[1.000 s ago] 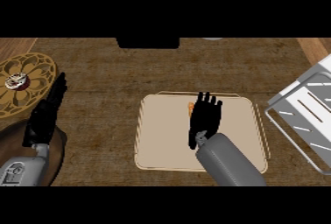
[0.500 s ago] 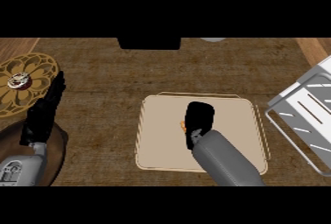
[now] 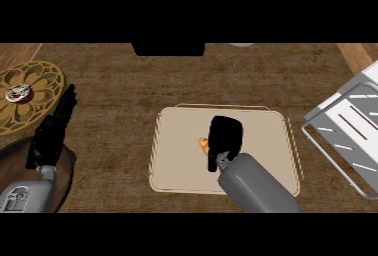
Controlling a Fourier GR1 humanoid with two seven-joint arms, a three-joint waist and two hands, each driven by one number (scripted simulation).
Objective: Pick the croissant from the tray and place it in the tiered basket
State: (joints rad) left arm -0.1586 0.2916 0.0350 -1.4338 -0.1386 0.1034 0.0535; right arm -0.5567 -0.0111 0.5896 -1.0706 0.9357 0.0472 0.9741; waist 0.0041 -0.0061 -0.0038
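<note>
Right then, your right hand (image 3: 224, 137) sat low over the middle of the beige tray (image 3: 177, 175), its fingers curled down over the croissant (image 3: 203, 144), of which only a small orange sliver showed at the hand's left edge. You could see the croissant lying on the tray's flat surface, roughly at its centre, with most of it hidden beneath the black fingers and palm. The grey forearm came in from the lower edge and crossed the tray's near rim. Your left hand (image 3: 53, 132) rested at the far left of the view, fingers straight and pointing away from you, holding nothing, above a dark round board at the worktop's (image 3: 118, 95) corner. Just beyond it lay the tiered basket (image 3: 33, 100), a gold openwork disc with a small knob at its centre, well apart from the tray. At the right edge you had a white wire rack (image 3: 347, 130), near the tray's right rim.
</note>
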